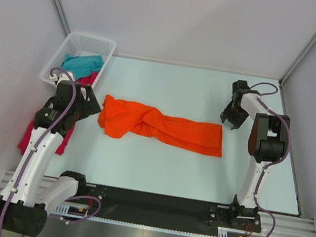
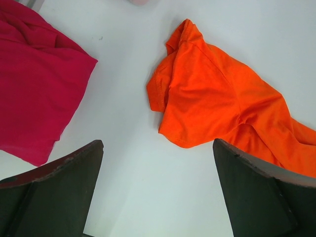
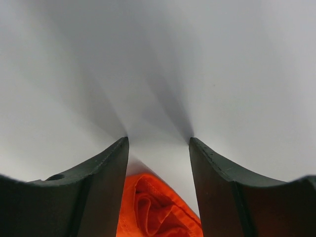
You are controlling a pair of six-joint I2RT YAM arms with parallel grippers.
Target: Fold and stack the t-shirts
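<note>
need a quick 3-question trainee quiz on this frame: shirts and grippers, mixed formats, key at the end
1. Short answer: which is shut on cloth, the left gripper or the right gripper?
2. True or false: the orange t-shirt lies folded in a neat square.
3. Pick one. The teal t-shirt is: A) in the white lattice basket; B) on top of the orange t-shirt; C) in the right gripper.

Key
1. Neither; both stand open with nothing between the fingers.
2. False; it lies stretched out and twisted.
3. A
</note>
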